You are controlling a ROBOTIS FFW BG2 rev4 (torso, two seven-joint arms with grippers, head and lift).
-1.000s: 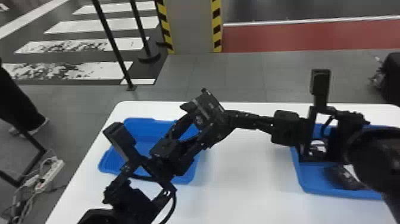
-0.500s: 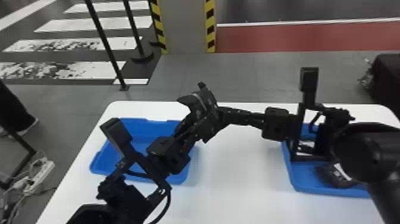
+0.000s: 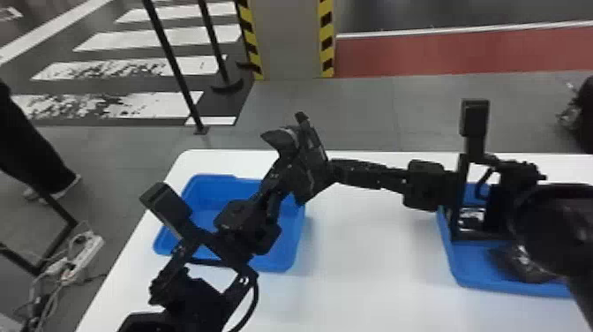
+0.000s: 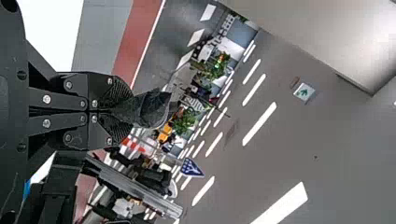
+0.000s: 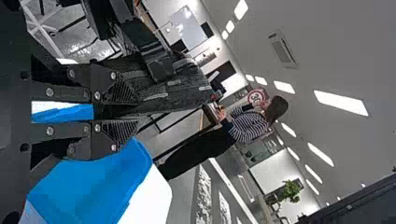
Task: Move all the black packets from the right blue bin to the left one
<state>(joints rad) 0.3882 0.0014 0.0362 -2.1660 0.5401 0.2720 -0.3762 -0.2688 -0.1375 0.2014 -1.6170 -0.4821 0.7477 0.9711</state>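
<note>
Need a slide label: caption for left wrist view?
Left tool holding a black packet, plants and ceiling lights beyond.

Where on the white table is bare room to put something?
The white tabletop is bare between the left blue plastic bin and the right blue bin, nearer the robot than its right black arm. Crowded: left bin, under the left black arm; right bin, holding a black packet.

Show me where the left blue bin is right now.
In the head view, the left blue bin sits on the white table's left side, partly hidden behind the left arm.
</note>
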